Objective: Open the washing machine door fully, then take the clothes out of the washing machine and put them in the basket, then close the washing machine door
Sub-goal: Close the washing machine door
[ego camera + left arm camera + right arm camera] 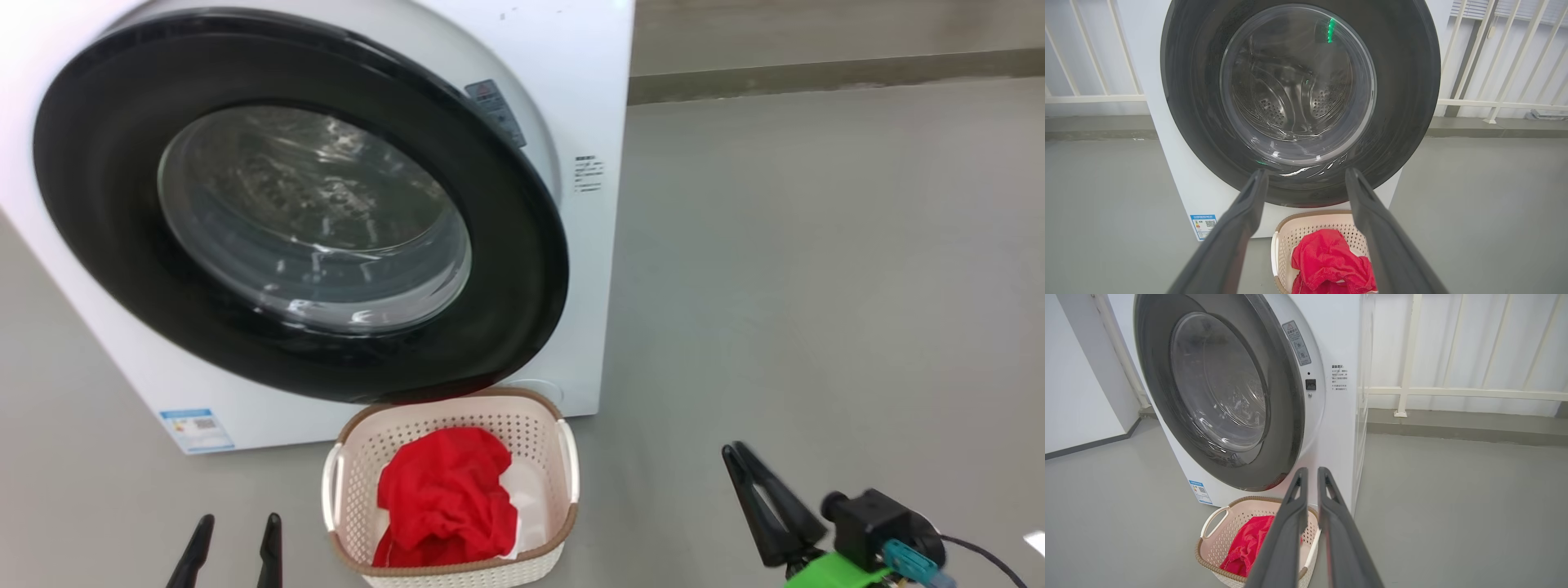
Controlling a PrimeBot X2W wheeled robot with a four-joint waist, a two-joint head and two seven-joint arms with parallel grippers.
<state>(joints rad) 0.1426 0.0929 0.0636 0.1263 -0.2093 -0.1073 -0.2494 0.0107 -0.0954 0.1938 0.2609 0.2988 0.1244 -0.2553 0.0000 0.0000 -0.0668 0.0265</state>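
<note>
1. washing machine [589, 269]: white front-loader, stands on grey floor [816, 286].
2. washing machine door [98, 204]: black rim w/ glass bowl, standing partly open; not latched. Perforated drum [1274, 110] seen thru glass.
3. basket [353, 498]: cream, brown rim, on floor just in front of machine, below door.
4. clothes [445, 490]: red w/ white part, heaped inside basket.
5. left tool [241, 523]: fingers wide apart, empty, near basket's left side.
6. right tool [735, 453]: fingers drawn together at tips, nothing between; well apart from basket, on its right.
</note>
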